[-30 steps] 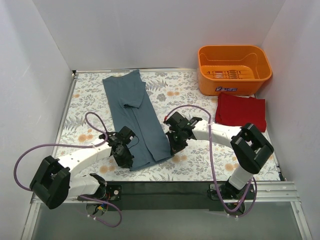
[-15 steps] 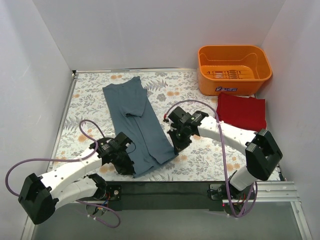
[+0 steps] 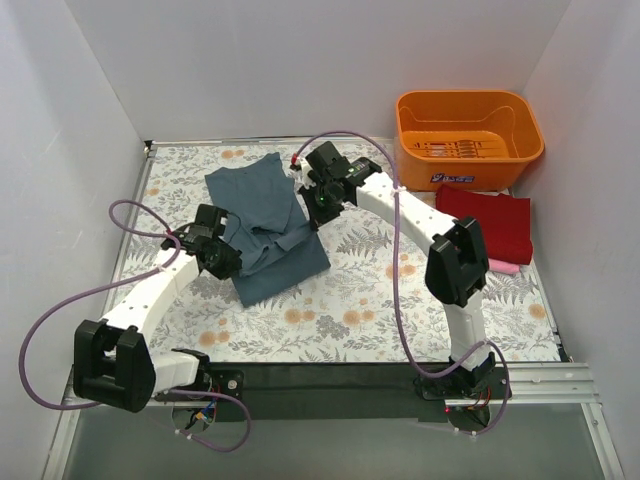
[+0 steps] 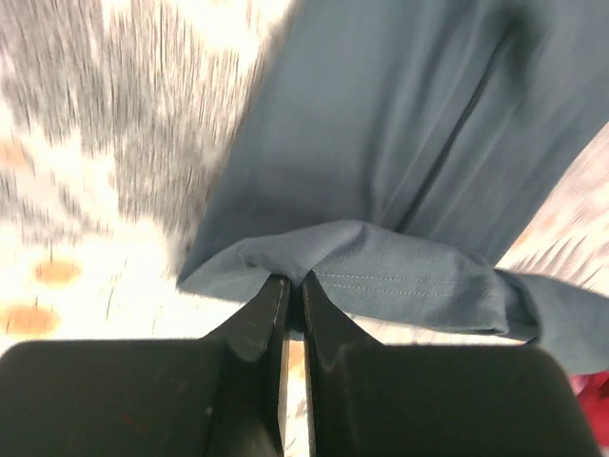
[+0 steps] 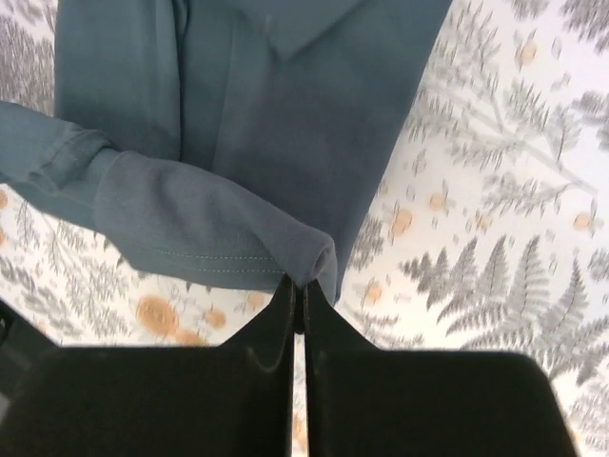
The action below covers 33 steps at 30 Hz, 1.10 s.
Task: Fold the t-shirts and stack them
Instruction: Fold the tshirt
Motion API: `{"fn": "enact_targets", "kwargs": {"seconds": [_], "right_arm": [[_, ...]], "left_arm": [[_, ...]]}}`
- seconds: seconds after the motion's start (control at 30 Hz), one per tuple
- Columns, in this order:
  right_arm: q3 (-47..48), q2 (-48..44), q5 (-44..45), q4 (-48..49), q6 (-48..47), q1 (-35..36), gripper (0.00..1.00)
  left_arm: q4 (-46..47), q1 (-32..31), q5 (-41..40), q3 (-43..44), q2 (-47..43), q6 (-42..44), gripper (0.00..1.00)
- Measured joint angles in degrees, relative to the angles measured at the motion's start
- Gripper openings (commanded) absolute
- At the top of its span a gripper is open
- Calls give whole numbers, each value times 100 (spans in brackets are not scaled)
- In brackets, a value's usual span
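Blue-grey shirt [image 3: 262, 215] lies half-folded on the floral table [image 3: 400, 300], left of centre. Left gripper [image 4: 293, 286] and right gripper [image 5: 297, 290] each pinch its hem, jaws closed tight on the cloth (the left wrist view is blurred). Red shirt [image 3: 485, 222] lies folded beside the basket [image 3: 470, 150], pink shirt [image 3: 503, 266] peeking out at its near edge.

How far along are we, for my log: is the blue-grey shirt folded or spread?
Mid-fold: blue-grey shirt doubled over, hem pinched by left gripper and right gripper.
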Motion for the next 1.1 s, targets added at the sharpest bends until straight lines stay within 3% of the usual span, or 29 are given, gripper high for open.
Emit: {"fn": "enact_targets", "kwargs": {"seconds": [0.23, 0.67, 1.1], "right_arm": [[964, 835, -44, 116, -269, -149, 1], [745, 1005, -162, 903, -339, -361, 1], [605, 1165, -264, 1410, -339, -428, 1]], "left_arm": [[881, 549, -291, 166, 485, 570, 0], [1989, 669, -407, 92, 1008, 1180, 0], [2439, 763, -393, 92, 1692, 1375, 0]]}}
